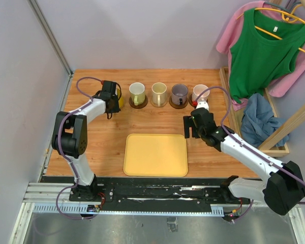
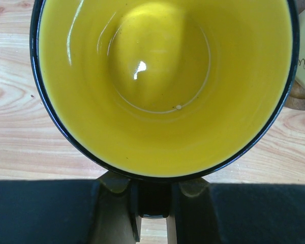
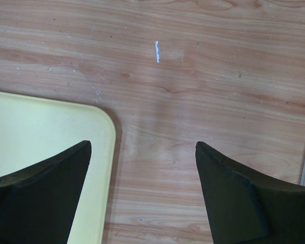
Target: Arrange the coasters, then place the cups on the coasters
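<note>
My left gripper (image 1: pixel 113 101) is shut on the handle of the yellow cup (image 1: pixel 121 96) at the left end of the back row. In the left wrist view the yellow cup (image 2: pixel 162 86) fills the frame, upright, its dark handle pinched at my left gripper (image 2: pixel 153 185). What it stands on is hidden. To its right, the cream-green cup (image 1: pixel 136 93), cream-white cup (image 1: pixel 159 93), grey-purple cup (image 1: pixel 179 93) and pink cup (image 1: pixel 200 93) each sit on a coaster (image 1: pixel 138 104). My right gripper (image 1: pixel 188 127) (image 3: pixel 142 145) hangs open over bare wood, holding nothing.
The yellow tray (image 1: pixel 155 155) (image 3: pixel 40 127) lies at the table's front centre, its right corner under my right gripper's left finger. A wooden rack (image 1: pixel 274 137) with a blue cloth (image 1: pixel 256 119) and hanging green top (image 1: pixel 264 51) stands off the right edge. Walls close the left and back.
</note>
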`<action>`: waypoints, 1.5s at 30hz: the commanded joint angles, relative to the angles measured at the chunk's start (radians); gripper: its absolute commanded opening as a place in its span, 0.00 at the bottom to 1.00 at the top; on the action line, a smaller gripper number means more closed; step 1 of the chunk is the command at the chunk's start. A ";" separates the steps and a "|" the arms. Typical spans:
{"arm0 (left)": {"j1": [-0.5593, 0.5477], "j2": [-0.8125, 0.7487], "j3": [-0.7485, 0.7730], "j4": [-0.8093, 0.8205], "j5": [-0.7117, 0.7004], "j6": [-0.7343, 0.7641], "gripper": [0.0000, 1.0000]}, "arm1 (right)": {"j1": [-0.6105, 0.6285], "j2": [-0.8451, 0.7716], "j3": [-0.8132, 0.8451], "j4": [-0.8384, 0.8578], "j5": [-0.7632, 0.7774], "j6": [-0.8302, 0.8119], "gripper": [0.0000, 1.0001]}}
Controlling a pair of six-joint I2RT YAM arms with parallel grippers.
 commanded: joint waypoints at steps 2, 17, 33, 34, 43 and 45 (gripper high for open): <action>0.007 0.001 0.048 0.078 -0.029 -0.007 0.00 | -0.027 0.009 0.029 0.010 -0.016 -0.002 0.85; 0.008 0.040 0.073 0.098 -0.046 -0.006 0.01 | -0.036 0.031 0.031 0.010 -0.041 -0.002 0.84; 0.010 0.063 0.074 0.121 -0.042 -0.010 0.01 | -0.039 0.068 0.033 0.024 -0.089 0.001 0.84; 0.010 0.067 0.075 0.120 -0.043 -0.009 0.01 | -0.040 0.070 0.033 0.025 -0.090 0.001 0.84; 0.010 0.084 0.067 0.137 -0.051 -0.014 0.01 | -0.041 0.082 0.032 0.030 -0.103 -0.002 0.84; 0.011 0.087 0.066 0.139 -0.051 -0.016 0.00 | -0.041 0.087 0.032 0.031 -0.108 -0.002 0.84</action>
